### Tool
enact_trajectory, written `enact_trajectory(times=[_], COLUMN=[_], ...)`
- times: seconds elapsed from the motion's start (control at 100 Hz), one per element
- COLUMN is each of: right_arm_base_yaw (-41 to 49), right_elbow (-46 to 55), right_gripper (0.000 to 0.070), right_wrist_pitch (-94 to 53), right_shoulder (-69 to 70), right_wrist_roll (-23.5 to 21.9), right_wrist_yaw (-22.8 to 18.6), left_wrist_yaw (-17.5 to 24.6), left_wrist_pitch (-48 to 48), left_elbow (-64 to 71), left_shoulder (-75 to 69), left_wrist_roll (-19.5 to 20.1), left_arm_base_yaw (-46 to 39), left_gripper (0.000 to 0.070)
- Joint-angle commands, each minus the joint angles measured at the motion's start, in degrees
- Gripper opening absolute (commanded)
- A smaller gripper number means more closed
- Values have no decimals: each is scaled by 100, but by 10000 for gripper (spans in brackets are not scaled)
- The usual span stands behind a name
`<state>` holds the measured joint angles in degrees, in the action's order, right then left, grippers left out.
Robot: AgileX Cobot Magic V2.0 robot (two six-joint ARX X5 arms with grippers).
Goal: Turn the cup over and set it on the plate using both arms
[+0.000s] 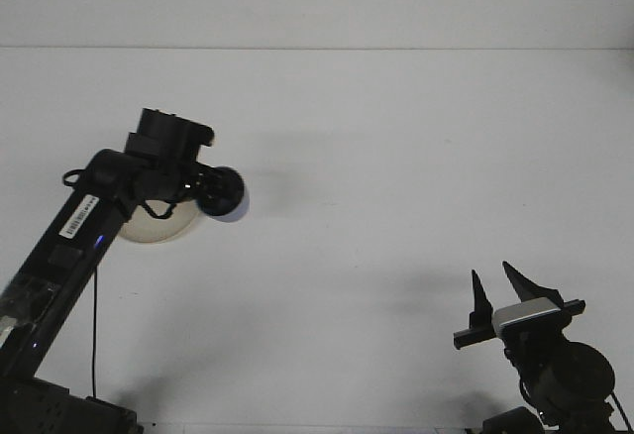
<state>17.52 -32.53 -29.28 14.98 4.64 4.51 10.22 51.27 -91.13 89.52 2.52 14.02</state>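
At upper left, left gripper (206, 188): clenched on the dark cup (226, 194), held tilted on its side in the air, just right of the plate. Plate (158, 230): cream, on the white table (396, 157), mostly hidden behind the left arm. At lower right, right gripper (495, 290): fingers spread, pointing up, holding nothing, well apart from the cup.

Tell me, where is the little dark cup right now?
In the front view the cup is on the left, held above the table in the left hand, beside the plate's right edge.
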Motion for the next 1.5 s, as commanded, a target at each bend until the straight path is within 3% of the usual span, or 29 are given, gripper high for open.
enact_trajectory(times=[0.0, 0.39, 0.97, 1.02, 1.12, 1.16, 1.49], right_arm_base_yaw=[9, 9, 9, 9, 9, 9, 9], right_elbow=[-13, -13, -13, -11, -11, -11, -11], right_gripper=[317, 317, 317, 317, 317, 317, 317], right_wrist_pitch=[50, 50, 46, 46, 46, 46, 46], right_shoulder=[2, 4, 9, 9, 11, 11, 11], right_wrist_roll=[-39, -39, -39, -39, -39, -39, -39], right_wrist_yaw=[0, 0, 2, 2, 2, 4, 4], left_wrist_yaw=[-28, 507, 472, 472, 485, 511, 634], left_wrist_pitch=[85, -153, -669, -688, -828, -892, -898], left_elbow=[-107, -105, -105, -107, -107, -109, -299], left_shoulder=[79, 490, 1891, 1923, 1926, 1884, 804], left_wrist_roll=[144, 155, 308, 308, 278, 256, 256], left_arm_base_yaw=[-350, -2291, -2590, -2590, -2597, -2605, -2680], left_gripper=[14, 14, 19, 83, 384, 472, 480])
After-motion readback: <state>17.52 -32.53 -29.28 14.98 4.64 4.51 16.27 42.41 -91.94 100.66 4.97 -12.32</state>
